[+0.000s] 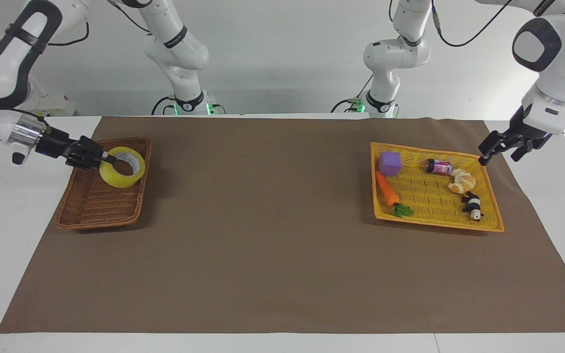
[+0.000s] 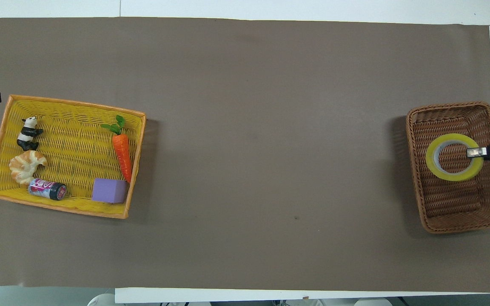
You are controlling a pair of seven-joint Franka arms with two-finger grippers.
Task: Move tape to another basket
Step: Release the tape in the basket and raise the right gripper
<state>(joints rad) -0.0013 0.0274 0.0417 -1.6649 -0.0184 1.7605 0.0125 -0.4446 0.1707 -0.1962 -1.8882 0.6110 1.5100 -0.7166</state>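
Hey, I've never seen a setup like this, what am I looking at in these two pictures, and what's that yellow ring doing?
These are two robot arms at a table covered with a brown mat. One picture looks at them from across the table; the other looks down from above their own end.

The right arm's tool is shut on the wall of the yellow ring, a roll of tape, and holds it over the brown basket.

The left arm's tool is open and holds nothing. It hangs just off a corner of the yellow tray.

In that tray lie a purple block, a toy carrot, a small can, a croissant and a panda figure.
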